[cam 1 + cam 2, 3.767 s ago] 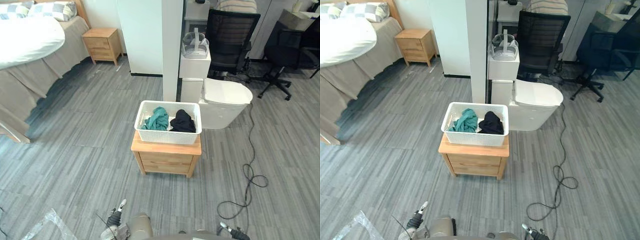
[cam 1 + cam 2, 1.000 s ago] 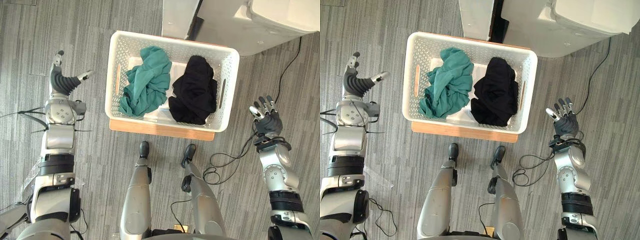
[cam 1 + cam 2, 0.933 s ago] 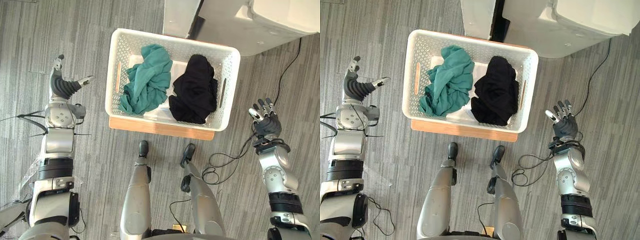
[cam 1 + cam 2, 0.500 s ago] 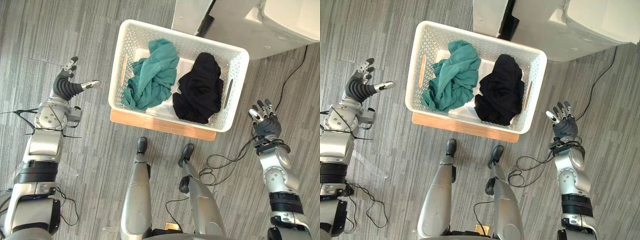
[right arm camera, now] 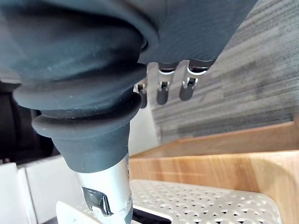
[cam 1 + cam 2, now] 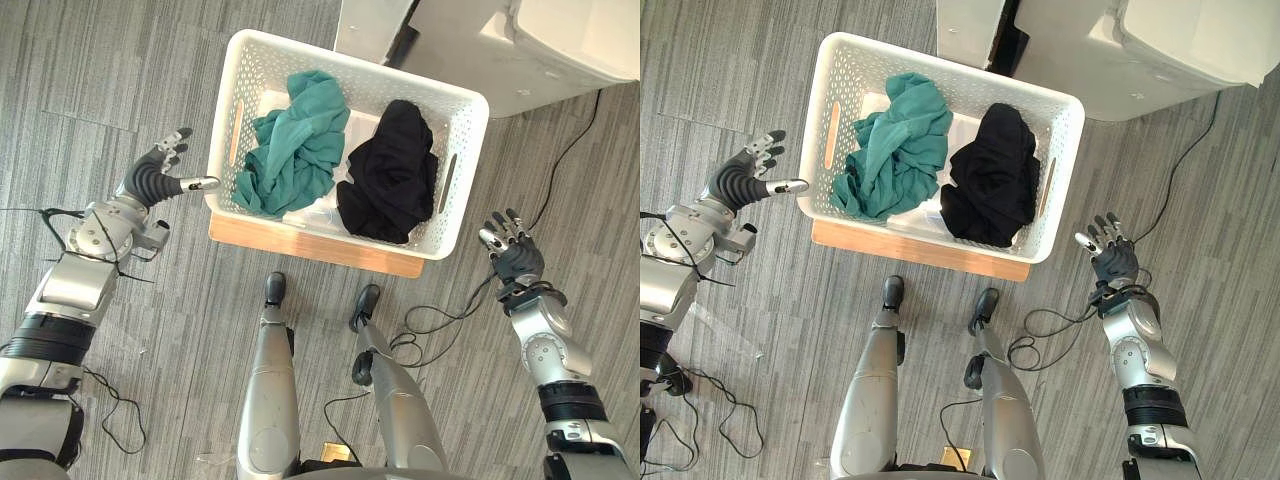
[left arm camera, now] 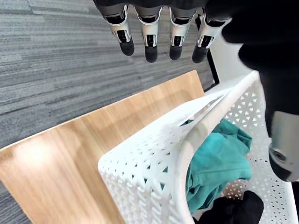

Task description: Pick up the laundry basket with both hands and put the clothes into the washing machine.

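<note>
Laundry basket sits on the wooden stand with clothes inside; we judge it light and stiff, best gripped at the slot handles in its short sides. Our left hand and right hand hover spread wide beside them, empty.

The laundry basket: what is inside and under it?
Inside the basket lie a teal garment and a black garment; anything beneath them is covered. Under it, a wooden nightstand shows, with a broad part of its top beside the basket; the rest is hidden.
</note>
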Controlling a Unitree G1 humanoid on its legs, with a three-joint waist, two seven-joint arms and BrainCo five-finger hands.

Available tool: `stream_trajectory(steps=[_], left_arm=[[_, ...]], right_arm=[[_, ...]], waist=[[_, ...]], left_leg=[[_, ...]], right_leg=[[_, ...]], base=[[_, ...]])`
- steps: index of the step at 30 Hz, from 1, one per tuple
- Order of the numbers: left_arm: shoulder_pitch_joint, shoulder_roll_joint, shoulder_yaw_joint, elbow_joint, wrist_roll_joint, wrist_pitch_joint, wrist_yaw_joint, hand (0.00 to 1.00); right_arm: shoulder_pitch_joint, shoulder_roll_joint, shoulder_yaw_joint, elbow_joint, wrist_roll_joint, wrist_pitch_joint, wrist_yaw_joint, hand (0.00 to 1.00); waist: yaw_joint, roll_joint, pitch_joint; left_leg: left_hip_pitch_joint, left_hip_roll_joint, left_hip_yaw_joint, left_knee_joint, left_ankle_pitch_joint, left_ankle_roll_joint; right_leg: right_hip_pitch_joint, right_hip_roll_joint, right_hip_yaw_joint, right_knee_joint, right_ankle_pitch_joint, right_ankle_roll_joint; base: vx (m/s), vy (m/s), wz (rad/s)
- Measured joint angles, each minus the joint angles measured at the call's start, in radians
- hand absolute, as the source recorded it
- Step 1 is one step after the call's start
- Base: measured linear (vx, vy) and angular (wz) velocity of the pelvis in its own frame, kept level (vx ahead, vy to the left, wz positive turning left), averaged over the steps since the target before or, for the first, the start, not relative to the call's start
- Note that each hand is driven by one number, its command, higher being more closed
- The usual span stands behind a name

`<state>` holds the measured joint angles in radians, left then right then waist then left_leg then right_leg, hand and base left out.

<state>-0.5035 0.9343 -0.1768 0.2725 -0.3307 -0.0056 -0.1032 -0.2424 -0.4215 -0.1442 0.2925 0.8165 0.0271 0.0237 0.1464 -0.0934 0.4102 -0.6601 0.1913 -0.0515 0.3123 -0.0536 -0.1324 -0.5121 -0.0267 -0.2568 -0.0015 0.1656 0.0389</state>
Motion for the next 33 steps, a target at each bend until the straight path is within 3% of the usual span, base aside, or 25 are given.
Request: stream_trajectory(steps=[8,13,28,33], left_arm=[[-0.049,-0.001,-0.029,0.012,0.025,0.001,0.011,0.0],[-0.081,-0.047,-0.029,0.011,0.033,0.003,0.041,0.0],[-0.23,-0.08,-0.07,0.024,0.108,0.078,0.042,0.0],[-0.266,-0.074,-0.082,0.051,0.107,0.082,0.04,0.0]], right_arm=[[-0.008,0.015,0.0,0.0,-0.003,0.0,-0.001,0.0],[-0.011,0.033,-0.003,0.0,-0.004,0.0,-0.004,0.0],[-0.005,0.067,-0.024,0.0,-0.04,0.005,-0.001,0.0],[0.0,0.074,-0.024,0.0,-0.041,0.023,0.001,0.0]], waist=[[-0.012,-0.018,-0.012],[-0.022,-0.018,-0.012],[-0.023,-0.018,-0.012],[-0.026,-0.017,-0.012]], left_leg=[[-0.017,0.004,-0.003,-0.016,0.024,-0.007],[-0.017,0.003,-0.002,-0.018,0.029,-0.006],[-0.026,0.003,0.013,-0.024,0.041,-0.01],[-0.024,0.006,0.035,-0.023,0.04,-0.009]], right_leg=[[-0.019,0.005,0.008,-0.003,0.004,-0.005],[-0.02,0.006,0.011,-0.003,0.005,-0.007],[-0.039,0.005,0.022,-0.006,0.015,-0.011],[-0.04,0.006,0.043,-0.025,0.029,-0.014]], base=[[0.0,-0.009,0.02],[0.0,0.0,0.0],[0.0,-0.002,-0.01],[0.0,-0.01,-0.1]])
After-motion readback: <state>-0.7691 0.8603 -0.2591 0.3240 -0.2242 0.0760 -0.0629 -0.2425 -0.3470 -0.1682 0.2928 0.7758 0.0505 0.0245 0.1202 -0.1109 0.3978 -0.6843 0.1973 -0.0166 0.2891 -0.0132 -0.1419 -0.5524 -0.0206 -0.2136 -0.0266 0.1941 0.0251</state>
